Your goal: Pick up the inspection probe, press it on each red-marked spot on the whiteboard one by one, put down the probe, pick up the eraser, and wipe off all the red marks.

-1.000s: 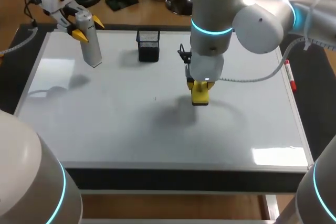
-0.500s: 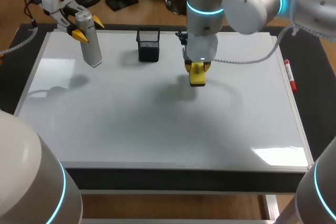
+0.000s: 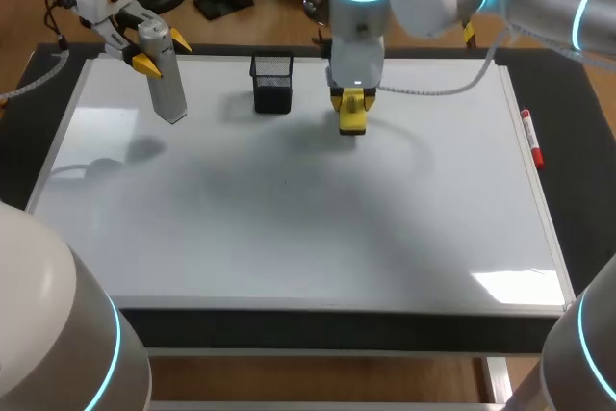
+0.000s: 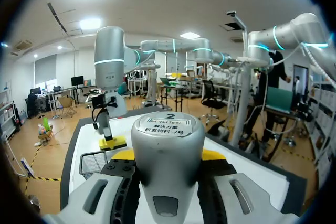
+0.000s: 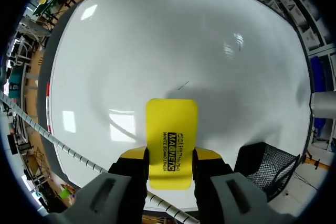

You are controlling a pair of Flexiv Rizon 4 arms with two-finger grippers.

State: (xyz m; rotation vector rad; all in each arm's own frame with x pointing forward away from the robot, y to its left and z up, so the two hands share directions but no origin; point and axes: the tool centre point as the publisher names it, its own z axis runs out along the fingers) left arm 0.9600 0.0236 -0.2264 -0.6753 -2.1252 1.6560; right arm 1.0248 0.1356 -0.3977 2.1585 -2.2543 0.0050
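The grey cylindrical probe (image 3: 166,84) hangs tilted over the whiteboard's (image 3: 289,228) back left corner, with my left gripper (image 3: 162,53) shut on its upper part. In the left wrist view the probe (image 4: 167,145) fills the space between the yellow tips. My right gripper (image 3: 352,103) is shut on the yellow eraser (image 3: 352,117), low over the board's back middle, just right of the basket. From the right wrist, the eraser (image 5: 171,135) sticks out ahead of the right gripper (image 5: 170,157) above the white surface (image 5: 157,35). No red marks show on the board, only a faint thin dark streak (image 5: 182,85).
A black mesh basket (image 3: 272,82) stands at the back of the board between the two grippers, close beside the eraser (image 5: 269,167). A red marker (image 3: 532,144) lies along the board's right edge.
My right arm has carried the eraser from the board's middle toward the back, ending next to the basket. The left arm and the probe have not moved.
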